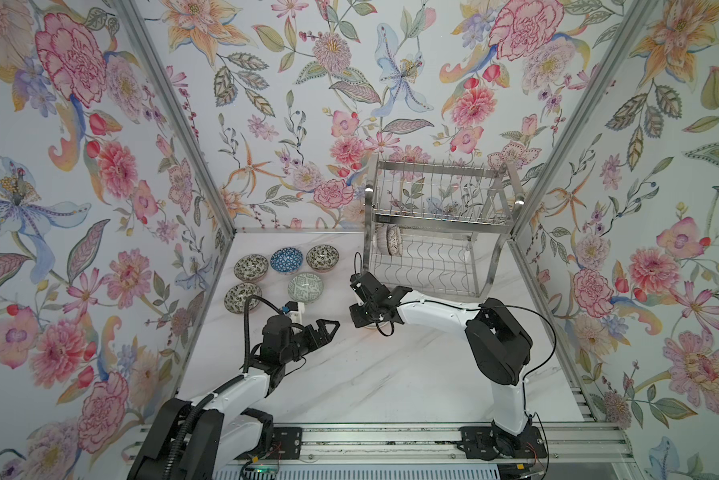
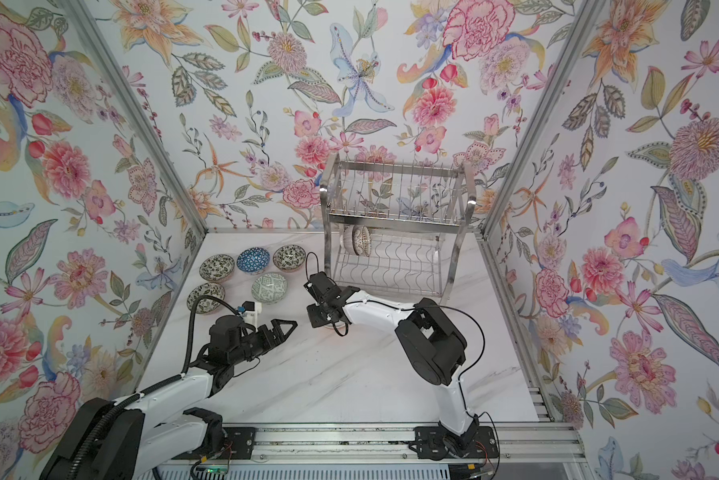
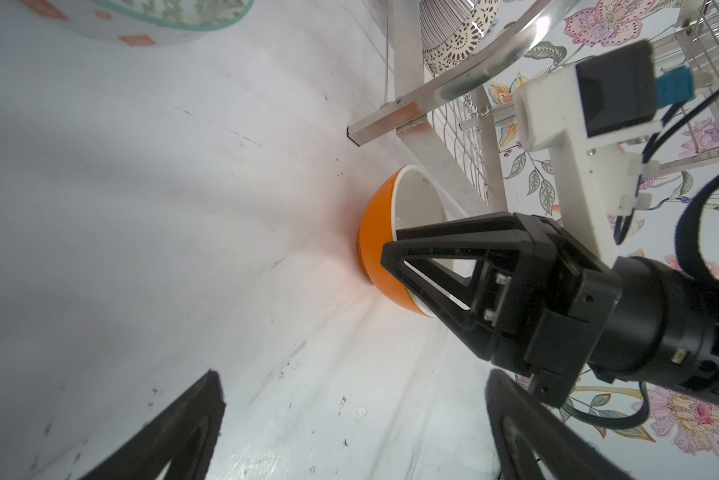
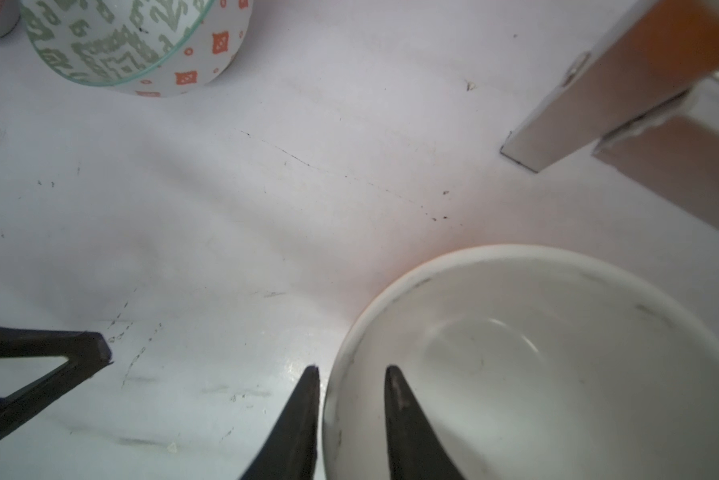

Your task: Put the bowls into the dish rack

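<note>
An orange bowl [image 3: 374,241] with a white inside [image 4: 557,374] stands upright on the table by the dish rack's [image 1: 436,166] front leg. My right gripper [image 4: 351,368] points down over it, one finger outside the rim and one inside, not yet closed on the wall. From above, the gripper [image 1: 366,320] hides almost all of this bowl. My left gripper [image 3: 355,376] hovers open and empty just left of it [image 1: 328,328]. Several patterned bowls [image 1: 286,259] sit at the table's back left. Two bowls [image 1: 387,240] stand on edge at the left end of the rack's lower tier.
The green-patterned bowl [image 4: 120,41] is the nearest loose one to both grippers. The rack's steel leg [image 4: 565,124] stands close beyond the orange bowl. Flowered walls close in the table [image 1: 391,374] on three sides.
</note>
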Robot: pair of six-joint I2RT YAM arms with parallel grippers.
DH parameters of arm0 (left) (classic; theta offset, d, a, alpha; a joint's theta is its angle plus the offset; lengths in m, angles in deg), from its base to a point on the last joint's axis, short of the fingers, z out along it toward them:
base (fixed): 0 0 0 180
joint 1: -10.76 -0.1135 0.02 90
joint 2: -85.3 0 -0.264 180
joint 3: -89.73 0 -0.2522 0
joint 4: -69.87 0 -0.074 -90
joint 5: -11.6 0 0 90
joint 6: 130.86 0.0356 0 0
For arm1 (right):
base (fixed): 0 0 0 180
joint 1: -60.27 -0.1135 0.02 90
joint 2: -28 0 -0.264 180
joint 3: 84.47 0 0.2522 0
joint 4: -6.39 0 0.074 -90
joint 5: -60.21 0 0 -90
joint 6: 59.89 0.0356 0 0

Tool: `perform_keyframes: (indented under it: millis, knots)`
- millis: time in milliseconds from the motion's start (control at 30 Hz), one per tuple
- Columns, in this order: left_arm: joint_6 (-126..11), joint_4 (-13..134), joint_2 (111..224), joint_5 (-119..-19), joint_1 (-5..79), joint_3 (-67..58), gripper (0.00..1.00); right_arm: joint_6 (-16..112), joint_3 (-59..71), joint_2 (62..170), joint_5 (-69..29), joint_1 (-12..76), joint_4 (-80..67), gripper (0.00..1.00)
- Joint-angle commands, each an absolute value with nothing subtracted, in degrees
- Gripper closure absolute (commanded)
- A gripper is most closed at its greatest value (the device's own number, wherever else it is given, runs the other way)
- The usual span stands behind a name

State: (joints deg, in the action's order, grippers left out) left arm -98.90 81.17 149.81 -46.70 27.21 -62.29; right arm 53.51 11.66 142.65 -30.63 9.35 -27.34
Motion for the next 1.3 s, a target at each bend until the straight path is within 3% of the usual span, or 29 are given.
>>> perform_keyframes:
  millis: [0, 267, 833, 1267]
  knots:
    - [-97.22, 79.66, 149.38, -46.85, 26.63, -60.69, 0.01, 53.58, 10.61, 143.78, -30.97, 8.55, -29.08, 0.71]
    - [-97.03, 79.33, 147.98, -47.28, 26.59, -61.29, 0.00, 52.82, 13.34, 146.29, -33.84, 7.46, -32.48, 0.73]
    - [-97.82, 81.55, 150.45, -47.98, 27.34, -60.93, 0.01, 49.34, 14.98, 143.54, -35.17, 7.10, -35.76, 1.00]
    - [-97.78, 82.39, 156.16, -51.85, 34.81, -54.72, 0.01, 49.62, 4.47, 129.53, -23.96, 10.83, -22.71, 1.00]
